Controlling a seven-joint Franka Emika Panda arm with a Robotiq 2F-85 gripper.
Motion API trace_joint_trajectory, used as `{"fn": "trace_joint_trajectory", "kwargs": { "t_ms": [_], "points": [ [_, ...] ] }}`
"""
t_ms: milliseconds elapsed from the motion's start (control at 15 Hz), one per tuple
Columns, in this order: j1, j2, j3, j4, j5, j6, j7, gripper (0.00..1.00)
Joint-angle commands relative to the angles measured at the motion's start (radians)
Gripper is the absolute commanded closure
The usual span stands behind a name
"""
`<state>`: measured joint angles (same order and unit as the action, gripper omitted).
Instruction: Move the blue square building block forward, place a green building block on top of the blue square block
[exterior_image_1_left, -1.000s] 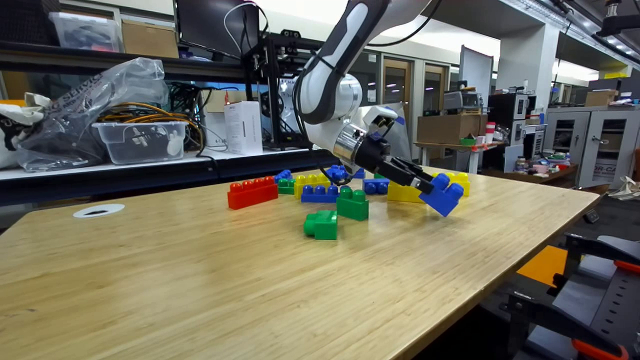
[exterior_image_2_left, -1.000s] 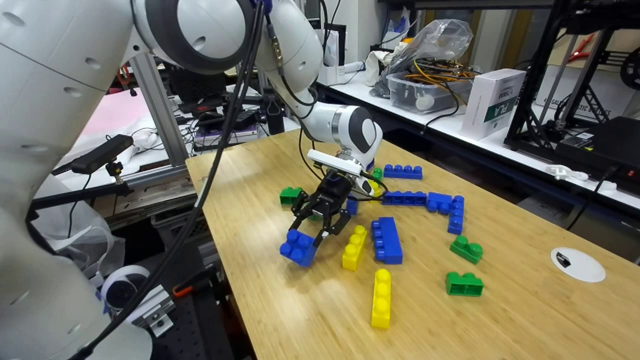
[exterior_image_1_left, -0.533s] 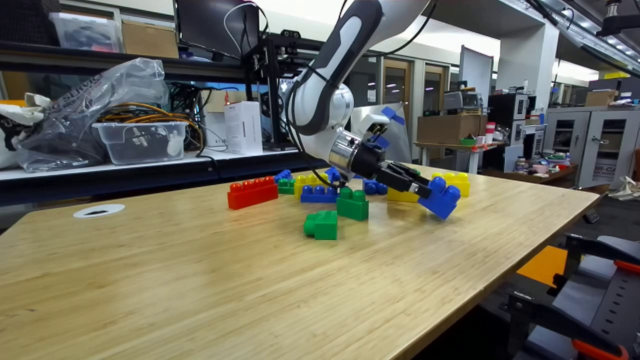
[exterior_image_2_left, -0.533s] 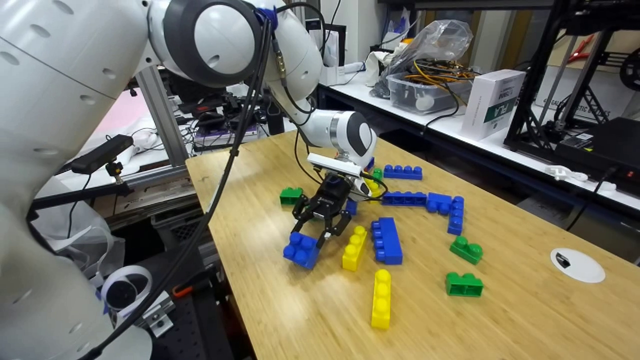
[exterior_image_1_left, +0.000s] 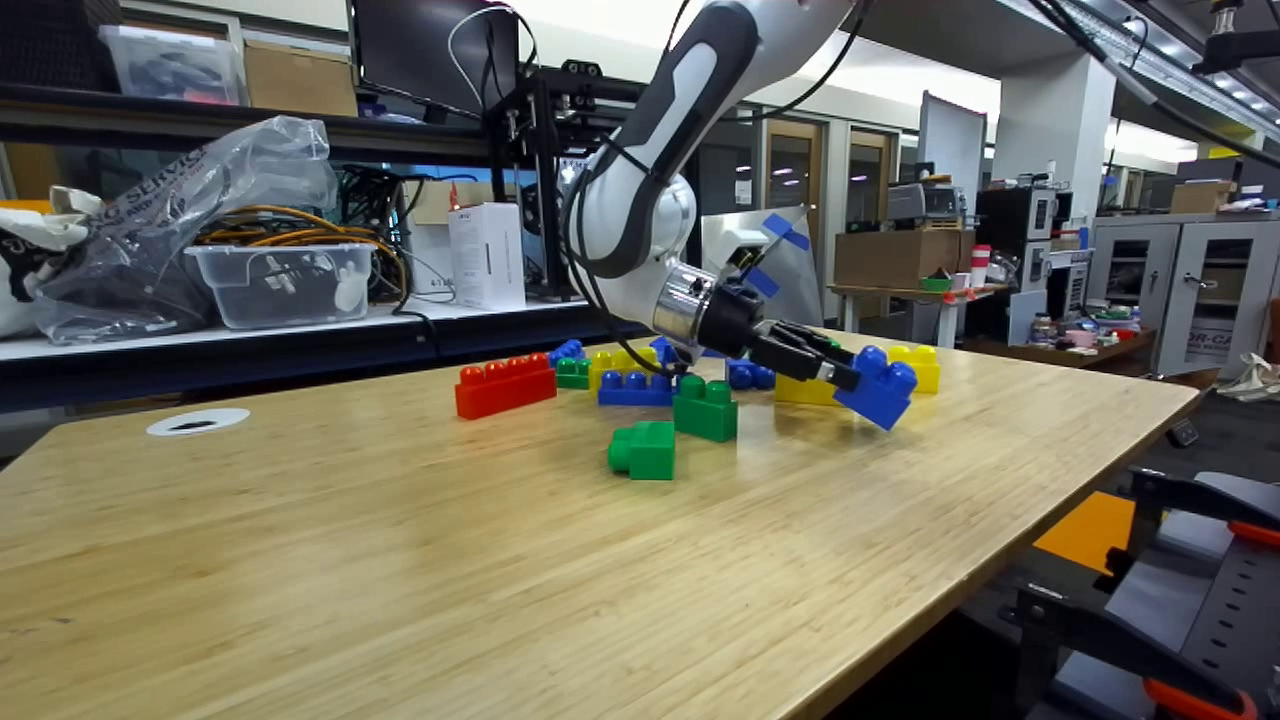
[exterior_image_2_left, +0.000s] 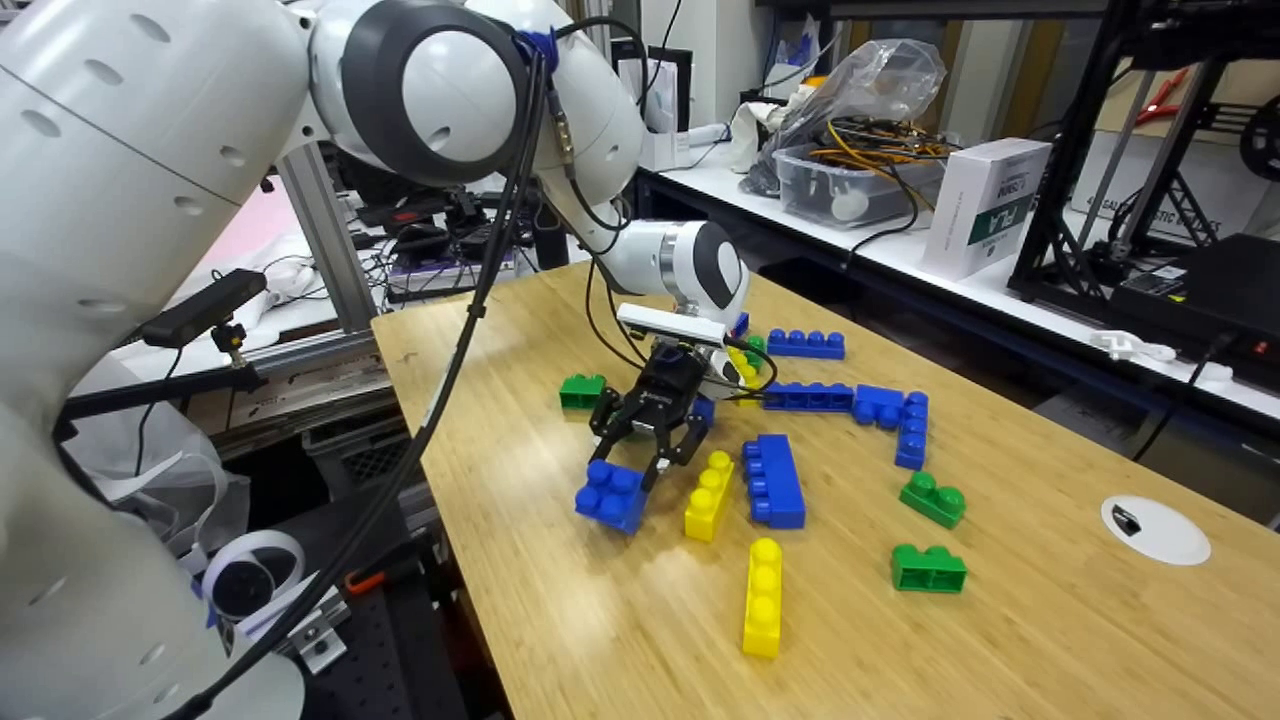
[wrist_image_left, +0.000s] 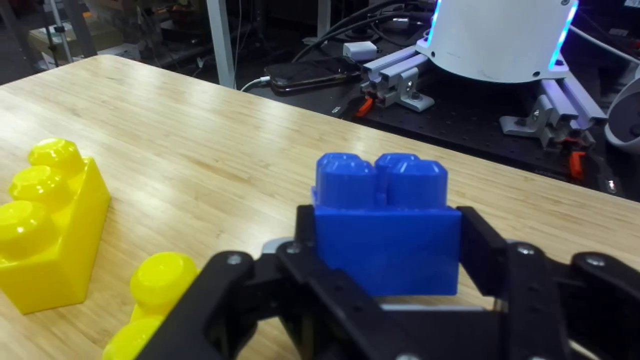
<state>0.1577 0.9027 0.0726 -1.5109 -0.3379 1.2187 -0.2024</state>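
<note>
Tool (wrist_image_left: 387, 239): gripping done; you had it clamped on the blue block (exterior_image_1_left: 876, 390).
Blue block: tilted near the robot-side edge of the table (exterior_image_2_left: 560, 620); its forward move was seemingly done, only letting it go onto the table remained.
Green block (exterior_image_2_left: 582, 393): likely your dark one, lay toward that edge, unstacked.

Square block (wrist_image_left: 387, 252) in the hand (wrist_image_left: 386, 224)

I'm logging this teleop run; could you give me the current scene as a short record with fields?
Gripper: closed around the blue square block, a finger against each of two sides
Block's pose: tilted; whether it touches the table is hard to tell
On top: nothing yet
Green bricks: several on the table, none being held
Red brick: studs up, in an exterior view
Yellow bricks: two at left in the wrist view
</note>
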Motion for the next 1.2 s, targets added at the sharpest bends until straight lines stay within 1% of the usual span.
{"fn": "trace_joint_trajectory", "kwargs": {
  "t_ms": [0, 67, 133, 200, 267, 333, 533, 667, 800, 1133],
  "points": [
    [-0.003, 0.03, 0.014, 0.035, -0.023, -0.021, -0.022, 0.56],
    [-0.004, 0.029, 0.016, 0.034, -0.024, -0.016, -0.022, 0.5],
    [-0.005, 0.028, 0.017, 0.035, -0.023, -0.014, -0.024, 0.08],
    [-0.005, 0.026, 0.018, 0.033, -0.024, -0.01, -0.026, 0.07],
    [-0.005, 0.026, 0.019, 0.034, -0.024, -0.009, -0.028, 0.03],
    [-0.005, 0.025, 0.02, 0.033, -0.024, -0.008, -0.03, 0.0],
    [-0.006, 0.021, 0.023, 0.031, -0.025, -0.002, -0.035, 0.0],
    [-0.01, 0.005, 0.026, 0.018, -0.023, 0.028, -0.031, 0.0],
    [-0.012, -0.031, 0.029, -0.005, -0.02, 0.078, -0.014, 0.0],
    [-0.027, -0.211, 0.029, -0.107, -0.007, 0.232, 0.006, 0.0]
  ]
}}
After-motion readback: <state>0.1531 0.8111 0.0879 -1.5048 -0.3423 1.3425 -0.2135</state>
